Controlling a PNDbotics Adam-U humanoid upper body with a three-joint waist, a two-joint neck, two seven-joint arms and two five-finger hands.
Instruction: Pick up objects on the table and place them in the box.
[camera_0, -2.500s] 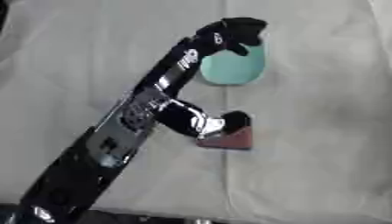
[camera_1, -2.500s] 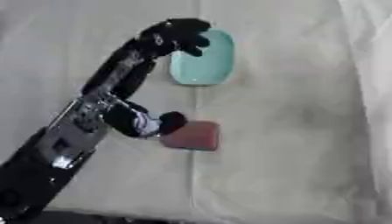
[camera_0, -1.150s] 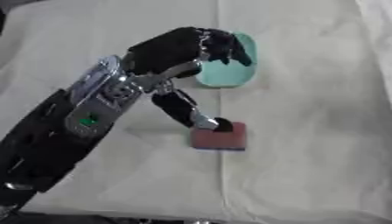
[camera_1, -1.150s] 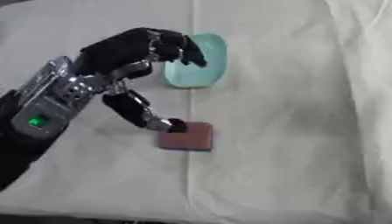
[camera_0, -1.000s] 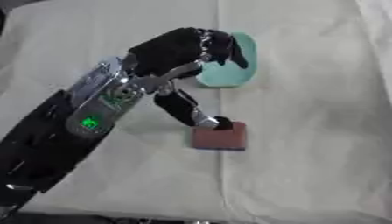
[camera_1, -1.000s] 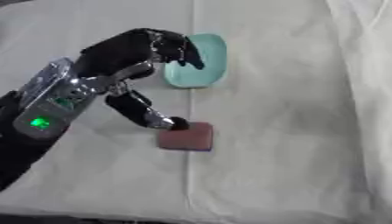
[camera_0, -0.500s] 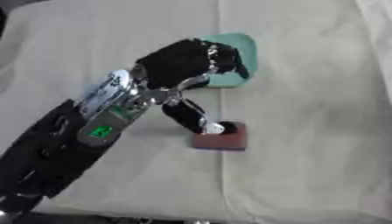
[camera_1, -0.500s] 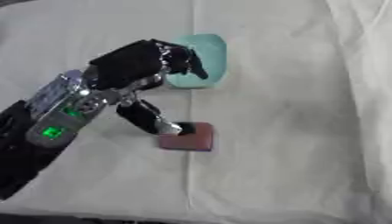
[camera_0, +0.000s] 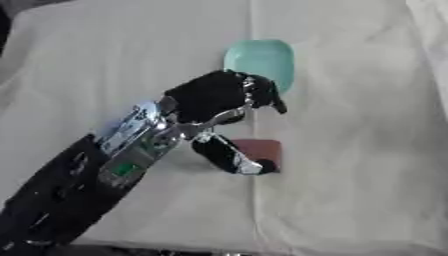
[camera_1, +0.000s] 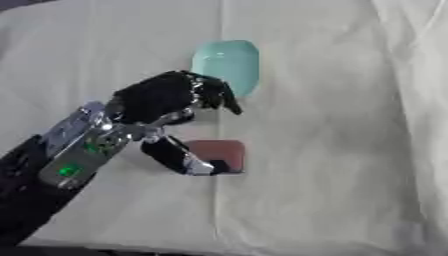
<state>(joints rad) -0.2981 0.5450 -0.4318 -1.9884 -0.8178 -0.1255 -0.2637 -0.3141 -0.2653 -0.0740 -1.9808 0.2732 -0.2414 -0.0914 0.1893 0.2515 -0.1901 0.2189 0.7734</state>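
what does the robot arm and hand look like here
The left hand is black with silver joints between its segments, and its thumb ends in a black tip. The forearm is black with a silver-grey panel near the wrist, dark markings on it, and a small green light. No cables show.

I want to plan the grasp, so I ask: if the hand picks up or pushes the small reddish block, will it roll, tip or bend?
The reddish block looks flat and low, so it would probably slide, not roll or tip. Its straight edges suggest it keeps its shape. The left hand has its thumb at the block's edge, which may push it along the cloth.
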